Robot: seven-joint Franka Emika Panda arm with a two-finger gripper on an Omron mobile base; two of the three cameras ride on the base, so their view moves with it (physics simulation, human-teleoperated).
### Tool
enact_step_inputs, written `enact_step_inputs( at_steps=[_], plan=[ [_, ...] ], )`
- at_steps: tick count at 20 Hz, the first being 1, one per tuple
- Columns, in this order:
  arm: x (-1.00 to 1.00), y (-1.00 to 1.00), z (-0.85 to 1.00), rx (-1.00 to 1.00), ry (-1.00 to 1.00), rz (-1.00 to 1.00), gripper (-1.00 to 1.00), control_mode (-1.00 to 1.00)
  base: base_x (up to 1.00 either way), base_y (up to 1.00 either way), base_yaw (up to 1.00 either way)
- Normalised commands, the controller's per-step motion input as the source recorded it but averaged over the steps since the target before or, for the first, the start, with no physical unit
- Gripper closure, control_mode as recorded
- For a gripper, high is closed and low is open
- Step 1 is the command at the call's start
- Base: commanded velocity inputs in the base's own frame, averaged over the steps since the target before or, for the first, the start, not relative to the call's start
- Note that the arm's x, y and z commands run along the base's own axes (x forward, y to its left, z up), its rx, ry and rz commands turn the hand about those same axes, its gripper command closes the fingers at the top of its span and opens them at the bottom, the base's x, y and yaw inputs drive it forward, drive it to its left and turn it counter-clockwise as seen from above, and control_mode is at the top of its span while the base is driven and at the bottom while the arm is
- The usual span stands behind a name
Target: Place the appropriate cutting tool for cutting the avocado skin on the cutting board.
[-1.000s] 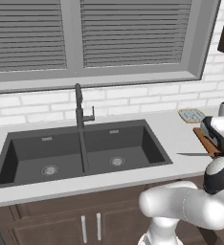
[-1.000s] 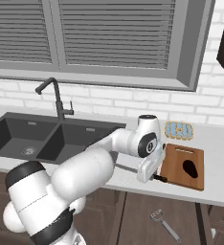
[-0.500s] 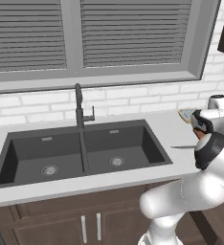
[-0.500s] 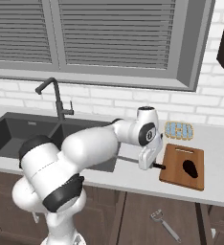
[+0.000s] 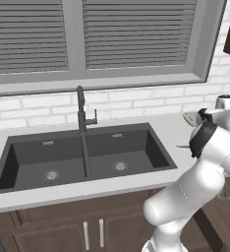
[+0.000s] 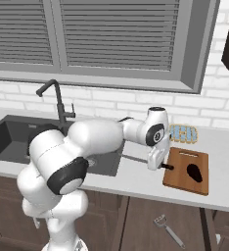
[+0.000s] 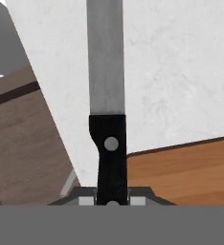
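The tool (image 6: 158, 162) is clamped shut on a knife (image 7: 106, 91), gripping its black handle, whose two rivets show in the hand view, one just above the finger tips and one partly seen between them. The grey blade runs straight away from the hand, over the pale speckled desk (image 7: 181, 72). In the right base view the knife hangs level at the tool, its blade pointing toward the sink (image 6: 9, 139) and the dark handle end (image 6: 168, 167) reaching over the near left edge of the cutting board (image 6: 185, 181). Whether the knife touches the board cannot be told.

The reddish-brown cutting board lies flat on the desk to the right of the sink, its slot handle at the far end. The avocado (image 6: 194, 172), a small near-black lump, sits on the right half of the board, apart from the knife. Just behind the board, near the white brick wall, lies a small blue-and-tan patterned pad (image 6: 183, 132). On the floor below the desk edge lies a slim metal utensil (image 6: 168, 229).

In the left base view the blade tip (image 5: 182, 146) pokes out past the arm's dark joint, over the desk right of the double sink and its black faucet (image 5: 82, 110).
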Motion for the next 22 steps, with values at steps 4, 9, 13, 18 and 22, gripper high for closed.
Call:
enact_step_inputs(
  at_steps=[4,9,13,18,22],
  plan=[
    [0.14,-0.2,-0.19,0.0,-0.13,0.0,1.0,-1.0,0.0,0.0,0.0],
    [0.15,-0.26,-0.15,0.0,-0.12,-0.04,1.0,-1.0,0.0,0.0,0.0],
    [0.13,-0.24,-0.16,0.0,-0.12,-0.1,1.0,-1.0,0.0,0.0,0.0],
    [0.05,-0.07,-0.16,0.0,-0.07,-0.13,1.0,-1.0,0.0,0.0,0.0],
    [0.0,-0.23,-0.16,0.0,-0.02,-0.14,1.0,-1.0,0.0,0.0,0.0]
  ],
)
